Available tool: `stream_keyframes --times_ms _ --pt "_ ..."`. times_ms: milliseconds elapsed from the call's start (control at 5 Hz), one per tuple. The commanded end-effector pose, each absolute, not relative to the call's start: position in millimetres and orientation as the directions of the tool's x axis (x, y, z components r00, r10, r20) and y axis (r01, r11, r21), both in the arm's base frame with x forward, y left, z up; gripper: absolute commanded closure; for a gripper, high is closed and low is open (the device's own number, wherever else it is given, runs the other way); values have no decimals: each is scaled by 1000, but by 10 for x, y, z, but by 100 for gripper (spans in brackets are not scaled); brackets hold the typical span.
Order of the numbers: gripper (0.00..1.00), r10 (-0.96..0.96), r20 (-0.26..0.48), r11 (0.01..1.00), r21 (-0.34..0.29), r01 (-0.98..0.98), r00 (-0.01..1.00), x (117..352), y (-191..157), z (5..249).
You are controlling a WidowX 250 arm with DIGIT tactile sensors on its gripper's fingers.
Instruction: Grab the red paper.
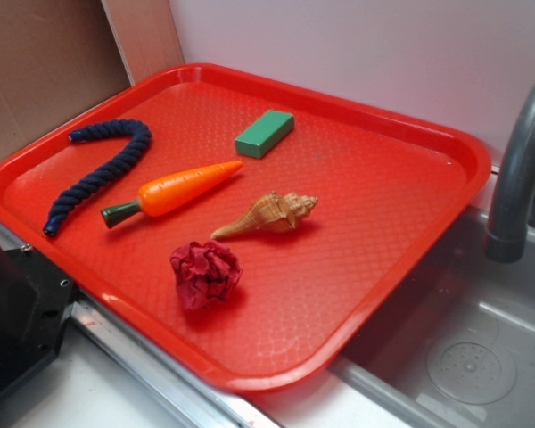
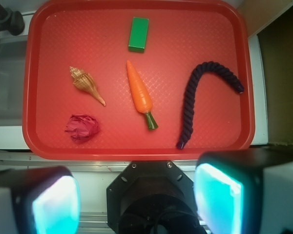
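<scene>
While the red paper is a crumpled, roughly round ball with no clear long axis and no direction it could be said to point, it sits low and ruffled on the red tray, near the tray's front edge in the exterior view. In the wrist view the ball lies close to the tray's near edge, toward its left corner, ahead of and slightly left of the claw. The claw stands wide open and grips nothing; its two fingers frame the bottom of the wrist view, short of the tray rim and well apart from the ball.

Just beside the ball, toward the tray's middle, lies a seashell, not touching it. Beyond that lie an orange carrot, a dark blue rope curved near the tray's left edge, and a green block toward the far edge.

The tray rests over a grey sink, with a grey faucet at its right side and a pale wall behind.
</scene>
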State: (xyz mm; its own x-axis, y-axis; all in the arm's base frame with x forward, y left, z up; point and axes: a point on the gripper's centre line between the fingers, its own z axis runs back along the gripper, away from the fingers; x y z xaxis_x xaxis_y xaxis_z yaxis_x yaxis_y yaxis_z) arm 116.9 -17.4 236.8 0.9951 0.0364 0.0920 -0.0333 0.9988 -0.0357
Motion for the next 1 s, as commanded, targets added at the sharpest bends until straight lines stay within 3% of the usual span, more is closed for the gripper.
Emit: stream_keyframes --times_ms 0,200,400,800 --pt "0 36 92 999 -36 -33 995 1169 -174 2368" --pt "0 -201 140 977 -49 210 969 1236 -331 2238" --pt "0 -435 192 894 -23 447 880 1281 -529 2101" --pt "0 -769 312 562 -87 823 558 1294 -829 1800"
